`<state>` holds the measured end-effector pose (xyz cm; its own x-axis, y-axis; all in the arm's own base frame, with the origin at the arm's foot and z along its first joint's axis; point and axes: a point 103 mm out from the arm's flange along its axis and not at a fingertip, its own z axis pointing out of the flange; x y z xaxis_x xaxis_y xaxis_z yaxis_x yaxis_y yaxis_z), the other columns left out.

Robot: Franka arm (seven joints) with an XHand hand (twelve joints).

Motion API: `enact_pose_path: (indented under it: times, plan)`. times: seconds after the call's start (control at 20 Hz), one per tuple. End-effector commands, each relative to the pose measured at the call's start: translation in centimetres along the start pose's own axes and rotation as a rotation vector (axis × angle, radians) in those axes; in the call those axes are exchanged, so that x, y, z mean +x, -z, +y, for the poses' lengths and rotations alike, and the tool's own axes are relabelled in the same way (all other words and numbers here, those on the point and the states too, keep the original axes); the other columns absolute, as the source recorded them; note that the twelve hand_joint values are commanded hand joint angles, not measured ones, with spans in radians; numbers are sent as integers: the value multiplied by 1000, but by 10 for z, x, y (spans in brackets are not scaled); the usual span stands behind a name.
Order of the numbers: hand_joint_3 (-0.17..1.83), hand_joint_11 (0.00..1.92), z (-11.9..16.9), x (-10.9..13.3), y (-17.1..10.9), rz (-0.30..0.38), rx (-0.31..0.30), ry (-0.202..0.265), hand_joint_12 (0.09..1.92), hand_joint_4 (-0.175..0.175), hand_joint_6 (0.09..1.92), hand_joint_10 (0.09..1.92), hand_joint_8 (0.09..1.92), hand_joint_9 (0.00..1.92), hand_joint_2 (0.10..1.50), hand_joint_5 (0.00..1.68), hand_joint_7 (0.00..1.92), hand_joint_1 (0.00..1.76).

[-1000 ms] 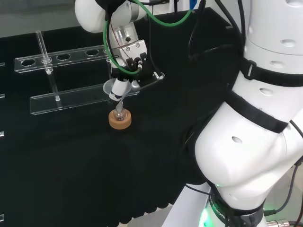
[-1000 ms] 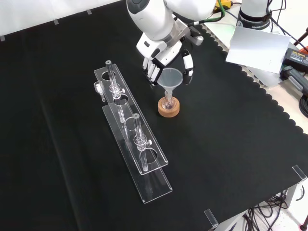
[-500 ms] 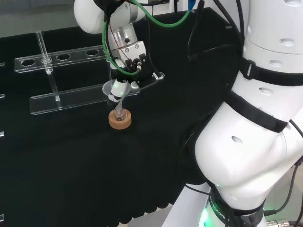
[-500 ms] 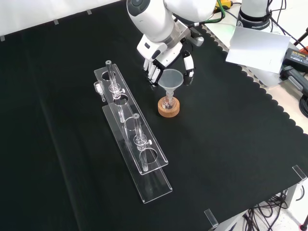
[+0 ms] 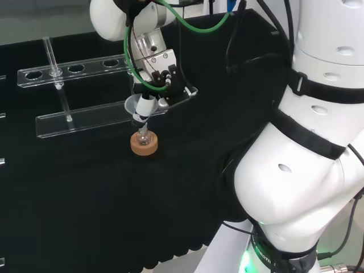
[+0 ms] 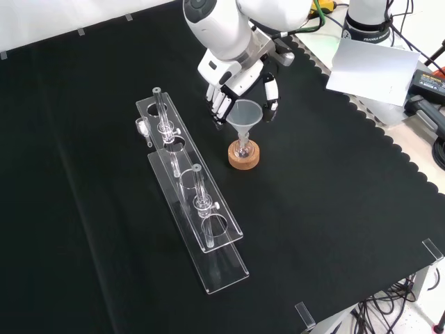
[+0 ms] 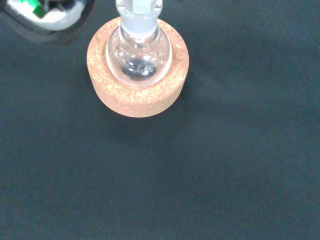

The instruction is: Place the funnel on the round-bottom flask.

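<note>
I see a clear round-bottom flask (image 7: 139, 59) seated in a grainy cork ring (image 7: 137, 95) on the black cloth (image 6: 334, 209). The translucent cone-shaped funnel (image 6: 246, 115) stands upright, stem down in the flask's neck. The hand (image 6: 229, 87) has fingers curled around the funnel's rim.

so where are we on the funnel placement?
Nearly done. The clear plastic funnel sits with its stem in the neck of the small round-bottom glass flask, which rests in the cork ring stand. The black and white hand is around the funnel's cone, fingers either side. Left: let go and pull away.
</note>
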<state>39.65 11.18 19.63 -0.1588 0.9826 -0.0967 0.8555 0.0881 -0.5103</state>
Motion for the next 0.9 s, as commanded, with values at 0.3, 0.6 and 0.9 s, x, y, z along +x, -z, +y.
enact_pose_path:
  times: [0.3,0.6,0.9]
  plan:
    - [540,563,-2,-1,0,12,0,13,1332,-59,511,569,747,693,622,408,383,784]
    - [519,548,-3,-1,-1,-1,12,25,1343,-65,427,587,748,665,590,382,347,769]
    - [496,525,-3,0,-2,-4,19,33,1356,-69,331,608,749,617,576,360,296,770]
